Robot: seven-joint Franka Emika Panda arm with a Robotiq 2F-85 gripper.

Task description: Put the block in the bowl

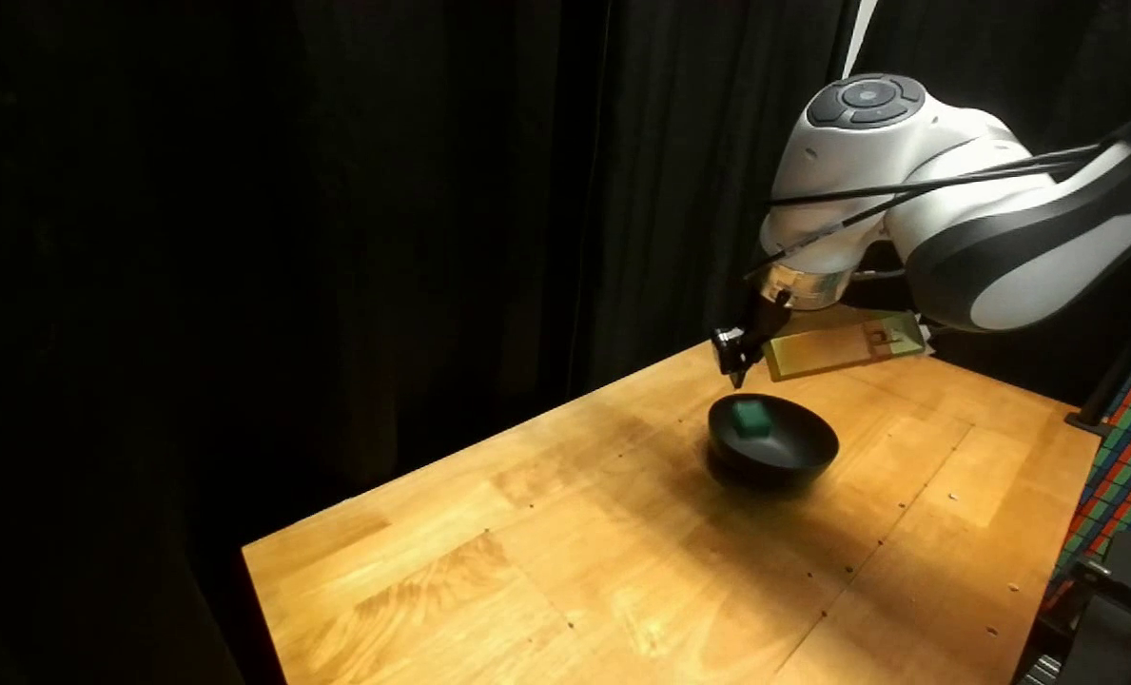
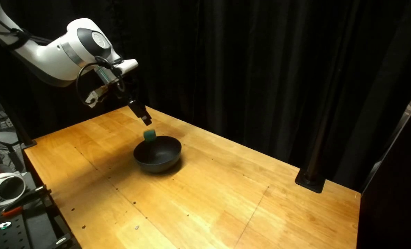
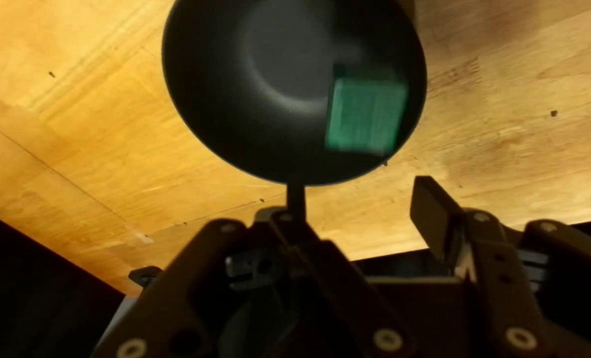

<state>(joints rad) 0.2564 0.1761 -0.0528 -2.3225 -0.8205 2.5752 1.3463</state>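
Note:
The black bowl (image 1: 798, 447) stands on the wooden table and also shows in an exterior view (image 2: 158, 164) and the wrist view (image 3: 215, 94). The small green block (image 2: 149, 135) is at the bowl's rim on the gripper's side, below the fingertips and apart from them. It looks blurred over the bowl in the wrist view (image 3: 366, 115) and appears within the bowl's outline in an exterior view (image 1: 751, 419). I cannot tell whether it touches the bowl. My gripper (image 3: 360, 189) is open and empty, above and beside the bowl's rim; it shows in both exterior views (image 1: 736, 366) (image 2: 146, 120).
A flat yellowish-green piece (image 1: 846, 344) is fixed to the robot's hand above the table. A black post with a foot plate (image 2: 310, 181) stands at the table's edge. Dark curtains hang behind. A side cart (image 2: 15, 221) with a white roll (image 2: 5, 190) adjoins the table.

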